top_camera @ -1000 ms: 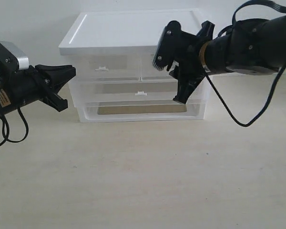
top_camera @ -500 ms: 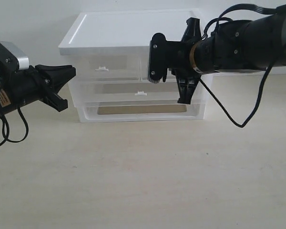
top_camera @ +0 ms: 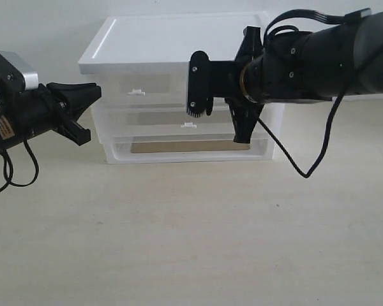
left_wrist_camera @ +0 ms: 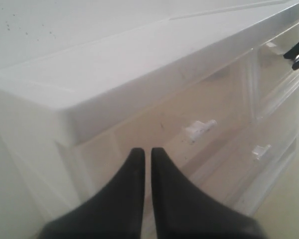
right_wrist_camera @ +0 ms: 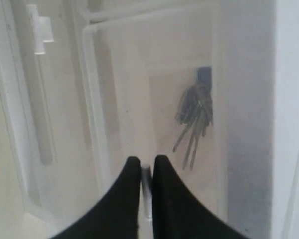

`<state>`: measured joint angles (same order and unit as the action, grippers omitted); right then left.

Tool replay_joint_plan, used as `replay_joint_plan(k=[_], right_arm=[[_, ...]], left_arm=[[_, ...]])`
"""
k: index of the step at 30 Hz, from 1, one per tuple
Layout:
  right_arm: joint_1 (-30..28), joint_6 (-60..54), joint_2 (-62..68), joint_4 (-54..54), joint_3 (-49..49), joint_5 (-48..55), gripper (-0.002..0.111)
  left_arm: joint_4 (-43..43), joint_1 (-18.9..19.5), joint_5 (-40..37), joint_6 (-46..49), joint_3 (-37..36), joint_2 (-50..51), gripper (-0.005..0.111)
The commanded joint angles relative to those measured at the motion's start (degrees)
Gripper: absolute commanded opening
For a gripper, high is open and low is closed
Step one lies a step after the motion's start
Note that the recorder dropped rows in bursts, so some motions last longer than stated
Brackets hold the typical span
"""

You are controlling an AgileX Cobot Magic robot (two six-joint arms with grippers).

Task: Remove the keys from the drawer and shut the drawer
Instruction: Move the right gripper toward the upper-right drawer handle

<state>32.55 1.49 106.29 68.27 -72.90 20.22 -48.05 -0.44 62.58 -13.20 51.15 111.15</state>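
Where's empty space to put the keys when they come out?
The pale table in front of the white plastic drawer unit is bare. It's crowded at the unit's front, where the right claw and its black cable hang, and at its left side by the left claw.

A small bunch of silver-grey metal keys (right_wrist_camera: 193, 117) with a rectangular blue tag lies inside the small translucent plastic drawer (right_wrist_camera: 154, 64), upper right of its unit, blurred through the cloudy front
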Motion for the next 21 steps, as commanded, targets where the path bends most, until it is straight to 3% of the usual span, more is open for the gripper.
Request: replay_joint_plan(k=[1, 10, 16, 21], right_arm=[[1.5, -1.5, 0.3, -5.6, 5.4, 2.5, 0.000], [3.5, -0.7, -5.8, -6.7, 10.2, 0.5, 0.000], [3.5, -4.3, -7.2, -15.6, 10.3, 0.3, 0.000], [7.3, -9.4, -7.3, -22.6, 10.3, -0.3, 0.000]], left_arm=[[0.8, -0.3, 0.3, 0.0, 0.3, 0.2, 0.004], [1.2, -0.3, 0.3, -1.6, 0.3, 0.2, 0.004], [1.2, -0.3, 0.3, -2.4, 0.3, 0.2, 0.004], [3.1, -1.3, -0.6, -2.6, 0.3, 0.2, 0.004]])
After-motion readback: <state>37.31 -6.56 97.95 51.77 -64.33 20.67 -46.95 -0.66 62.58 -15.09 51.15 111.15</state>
